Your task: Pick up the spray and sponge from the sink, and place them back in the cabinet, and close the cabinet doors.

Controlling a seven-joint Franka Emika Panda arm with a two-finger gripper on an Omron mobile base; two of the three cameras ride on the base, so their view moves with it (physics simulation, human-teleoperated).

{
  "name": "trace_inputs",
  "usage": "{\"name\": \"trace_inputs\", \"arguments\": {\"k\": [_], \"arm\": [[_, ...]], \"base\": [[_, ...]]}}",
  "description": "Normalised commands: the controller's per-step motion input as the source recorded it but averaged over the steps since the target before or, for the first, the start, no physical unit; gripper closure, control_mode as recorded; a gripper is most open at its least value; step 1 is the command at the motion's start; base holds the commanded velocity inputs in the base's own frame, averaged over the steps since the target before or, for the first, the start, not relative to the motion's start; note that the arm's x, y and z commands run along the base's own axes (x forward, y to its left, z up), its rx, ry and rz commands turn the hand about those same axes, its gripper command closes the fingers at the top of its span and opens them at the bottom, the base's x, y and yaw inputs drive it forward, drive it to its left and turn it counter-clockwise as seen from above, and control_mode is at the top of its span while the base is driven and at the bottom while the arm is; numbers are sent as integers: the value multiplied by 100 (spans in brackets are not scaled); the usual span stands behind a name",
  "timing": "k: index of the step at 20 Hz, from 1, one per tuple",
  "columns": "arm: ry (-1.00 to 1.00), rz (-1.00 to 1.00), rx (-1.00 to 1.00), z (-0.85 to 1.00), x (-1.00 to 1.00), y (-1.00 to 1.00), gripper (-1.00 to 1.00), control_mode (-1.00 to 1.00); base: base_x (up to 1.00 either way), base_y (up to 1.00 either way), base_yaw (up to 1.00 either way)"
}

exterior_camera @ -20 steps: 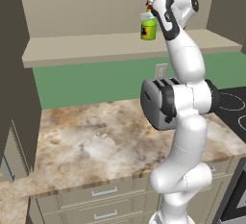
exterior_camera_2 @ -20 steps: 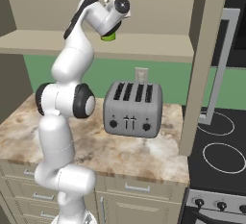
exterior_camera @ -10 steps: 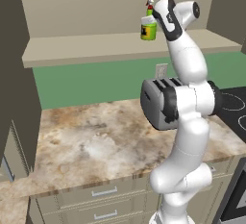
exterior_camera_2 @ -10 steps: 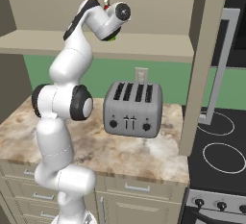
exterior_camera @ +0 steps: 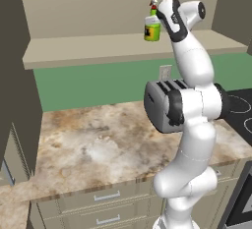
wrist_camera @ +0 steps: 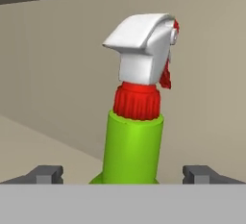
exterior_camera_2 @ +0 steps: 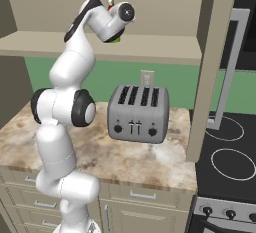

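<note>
The lime-green spray (exterior_camera: 152,28) stands upright on the beige shelf of the cabinet (exterior_camera: 98,47). Its white-and-red nozzle (wrist_camera: 144,50) and green neck rise between my fingertips in the hand view. My gripper (wrist_camera: 124,174) is open, with its two dark fingertips (wrist_camera: 45,174) wide apart on either side of the bottle and not touching it. In the left base view my gripper (exterior_camera: 161,24) is right beside the spray. A sliver of the spray (exterior_camera_2: 116,39) peeks out from behind my hand in the right base view. The sponge and the sink are out of view.
A grey toaster (exterior_camera_2: 138,113) stands on the marble counter (exterior_camera: 93,149) below the shelf. An open cabinet door (exterior_camera_2: 212,72) hangs at the right, another dark door panel (exterior_camera: 15,90) at the left. A black stove (exterior_camera_2: 232,162) lies to the right, drawers (exterior_camera: 108,203) below.
The jaws have opened a little wider around the spray. The arm has shifted only slightly, and the bottle stays in place on the shelf.
</note>
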Motion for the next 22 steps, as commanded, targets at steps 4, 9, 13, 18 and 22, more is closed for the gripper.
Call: {"name": "trace_inputs", "arguments": {"k": [4,9,13,18,22], "arm": [[0,-1,0,14,-7,0,-100,-100],[0,0,0,3,-16,0,-100,-100],[0,0,0,0,-28,-4,-100,-100],[0,0,0,0,-39,-5,-100,-100],[0,0,0,0,-48,-1,-100,-100]], "base": [[0,0,0],[0,0,0],[0,0,0],[0,0,0],[0,0,0]]}}
